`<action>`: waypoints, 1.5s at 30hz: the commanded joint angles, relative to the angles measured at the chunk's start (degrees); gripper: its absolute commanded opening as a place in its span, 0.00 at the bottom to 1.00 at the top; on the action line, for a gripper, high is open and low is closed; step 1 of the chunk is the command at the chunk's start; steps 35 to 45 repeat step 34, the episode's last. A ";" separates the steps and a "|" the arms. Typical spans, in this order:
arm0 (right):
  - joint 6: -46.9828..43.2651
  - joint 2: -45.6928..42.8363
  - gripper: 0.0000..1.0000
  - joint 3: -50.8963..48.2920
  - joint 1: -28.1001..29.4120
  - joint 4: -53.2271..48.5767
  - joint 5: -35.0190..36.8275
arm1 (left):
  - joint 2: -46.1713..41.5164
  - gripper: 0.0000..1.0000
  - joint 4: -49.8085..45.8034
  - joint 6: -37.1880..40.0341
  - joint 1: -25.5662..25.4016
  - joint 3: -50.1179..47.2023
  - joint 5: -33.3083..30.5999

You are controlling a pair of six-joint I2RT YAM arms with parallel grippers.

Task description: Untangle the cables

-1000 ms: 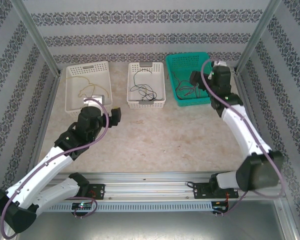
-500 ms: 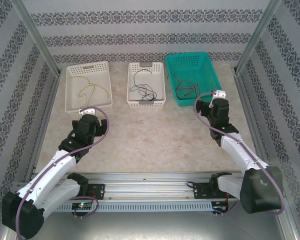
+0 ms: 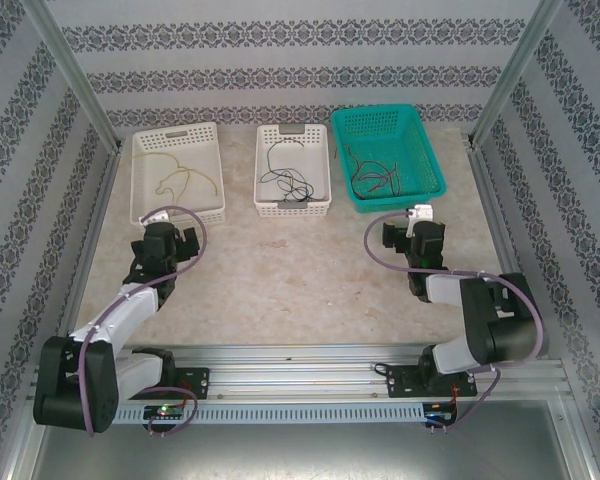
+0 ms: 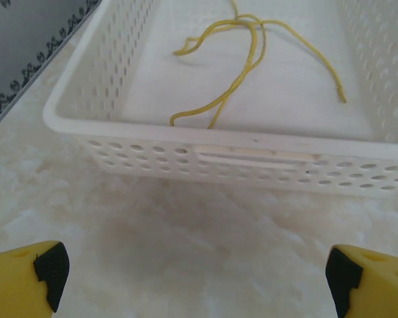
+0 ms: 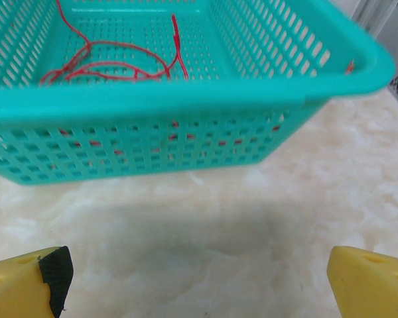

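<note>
Cables (image 3: 370,178) are lying in three baskets at the far side of the table (image 3: 300,280), one colour to each. Nearest, the rail (image 3: 300,355) is carrying both arm bases, and both arms are sitting folded low above it. A little farther out, the left gripper (image 4: 194,273) is hovering over bare table with its yellow fingers (image 4: 26,278) spreading wide and holding nothing. It is facing the near wall of the left basket (image 4: 252,162), close to it but apart. The right gripper (image 5: 196,271) is doing likewise on its side (jaws wide, nothing between them), pointing at the near wall of the teal basket (image 5: 186,99). Beyond, the yellow cables (image 4: 249,66) are resting loose on the floor of the left basket, their strands crossing toward the far end. The dark cables (image 3: 290,182) are curling in the middle basket (image 3: 263,170), and the red cables (image 5: 113,64) are looping across the floor of the teal basket. Farthest, the patterned wall (image 3: 300,60) is closing off the table.
</note>
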 commanded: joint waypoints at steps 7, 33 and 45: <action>1.07 1.42 0.98 -1.38 -0.21 9.75 5.11 | 19.23 1.00 34.46 7.13 2.90 -2.78 6.14; 1.19 1.91 0.98 -1.39 -0.87 9.81 3.21 | 26.22 1.00 43.20 9.95 1.84 -3.21 8.17; 1.28 1.79 0.98 -1.38 -1.00 9.68 2.93 | 26.24 1.00 43.55 10.10 1.84 -3.39 8.55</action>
